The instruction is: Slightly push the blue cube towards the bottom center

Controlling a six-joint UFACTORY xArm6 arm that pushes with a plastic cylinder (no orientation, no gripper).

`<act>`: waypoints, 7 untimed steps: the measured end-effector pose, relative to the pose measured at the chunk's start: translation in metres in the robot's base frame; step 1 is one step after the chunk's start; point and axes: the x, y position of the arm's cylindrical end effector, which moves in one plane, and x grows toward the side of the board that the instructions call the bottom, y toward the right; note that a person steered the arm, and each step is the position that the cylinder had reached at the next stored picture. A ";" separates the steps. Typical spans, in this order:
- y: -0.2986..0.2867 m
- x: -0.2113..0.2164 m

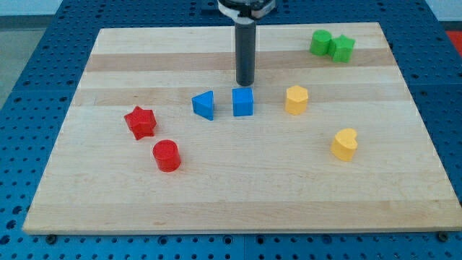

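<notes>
The blue cube (243, 102) sits near the middle of the wooden board (238, 195). My tip (245, 84) is just above the cube in the view, at its top edge, touching or nearly touching it. The dark rod rises from there to the view's top. A blue triangular block (204, 105) lies just left of the cube.
A red star block (140, 122) and a red cylinder (166, 155) lie at the left. A yellow hexagonal block (296, 100) sits right of the cube, a yellow heart block (345, 144) lower right. Two green blocks (331, 45) sit at the top right.
</notes>
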 end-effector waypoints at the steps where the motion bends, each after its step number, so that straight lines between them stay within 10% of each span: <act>1: 0.000 0.046; 5: 0.000 0.196; 7: 0.000 0.157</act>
